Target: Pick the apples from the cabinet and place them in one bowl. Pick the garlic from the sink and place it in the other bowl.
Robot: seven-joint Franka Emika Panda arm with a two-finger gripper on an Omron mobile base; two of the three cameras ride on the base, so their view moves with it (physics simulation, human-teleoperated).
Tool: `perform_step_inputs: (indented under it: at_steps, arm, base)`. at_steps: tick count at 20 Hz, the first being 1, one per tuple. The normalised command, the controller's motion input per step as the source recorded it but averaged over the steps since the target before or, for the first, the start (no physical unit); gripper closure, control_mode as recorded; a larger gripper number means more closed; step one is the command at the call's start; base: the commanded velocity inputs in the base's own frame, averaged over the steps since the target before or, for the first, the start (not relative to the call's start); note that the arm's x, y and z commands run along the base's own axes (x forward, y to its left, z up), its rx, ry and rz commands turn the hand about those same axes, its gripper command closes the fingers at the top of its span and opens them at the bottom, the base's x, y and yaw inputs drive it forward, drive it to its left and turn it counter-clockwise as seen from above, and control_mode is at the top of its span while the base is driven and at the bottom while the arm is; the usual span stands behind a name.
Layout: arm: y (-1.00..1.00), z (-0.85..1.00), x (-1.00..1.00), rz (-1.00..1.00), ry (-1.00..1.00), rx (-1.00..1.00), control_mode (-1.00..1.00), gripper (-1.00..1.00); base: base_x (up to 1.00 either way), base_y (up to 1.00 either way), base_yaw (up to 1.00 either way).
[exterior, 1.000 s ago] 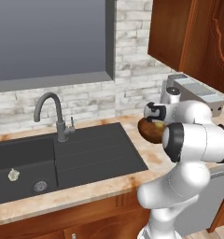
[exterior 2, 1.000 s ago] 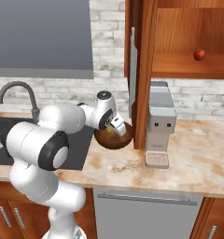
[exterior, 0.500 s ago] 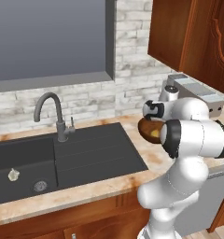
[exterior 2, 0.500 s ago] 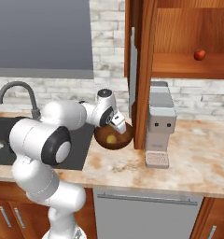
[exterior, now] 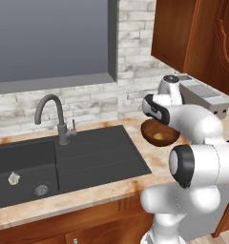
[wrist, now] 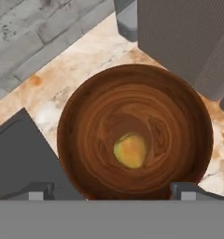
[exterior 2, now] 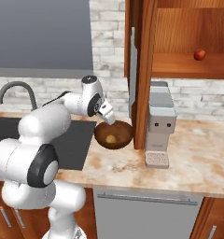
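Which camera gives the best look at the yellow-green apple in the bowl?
The hand view: it looks straight down on the yellow-green apple lying in the bowl. The left base view and right base view show it small, behind the rim.

I can read no writing anywhere here: no label, brand, number or sign on any surface or object in sight.
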Motion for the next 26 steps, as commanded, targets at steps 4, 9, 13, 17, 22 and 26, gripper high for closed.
perform_step_inputs:
  at_steps: [4, 9, 13, 17, 22, 26]
  arm:
    - [0.01, 0.59, -0.75, 0.09, -0.01, -0.02, -1.0, -1.0]
    - [0.15, 0.58, -0.83, 0.1, -0.13, -0.09, -1.0, -1.0]
    - [0.29, 0.69, -0.7, 0.12, -0.1, -0.06, -1.0, -1.0]
    - [0.1, 0.83, -0.62, 0.04, -0.01, 0.02, -1.0, -1.0]
    - [0.09, 0.34, -0.92, 0.0, 0.01, 0.01, -1.0, -1.0]
    - [0.13, 0.31, -0.91, -0.03, 0.0, 0.0, -1.0, -1.0]
  base:
    - [0.0, 0.0, 0.0]
    - [0.0, 0.0, 0.0]
    - [0.0, 0.0, 0.0]
    - [0.0, 0.0, 0.0]
    - [0.0, 0.0, 0.0]
    - [0.0, 0.0, 0.0]
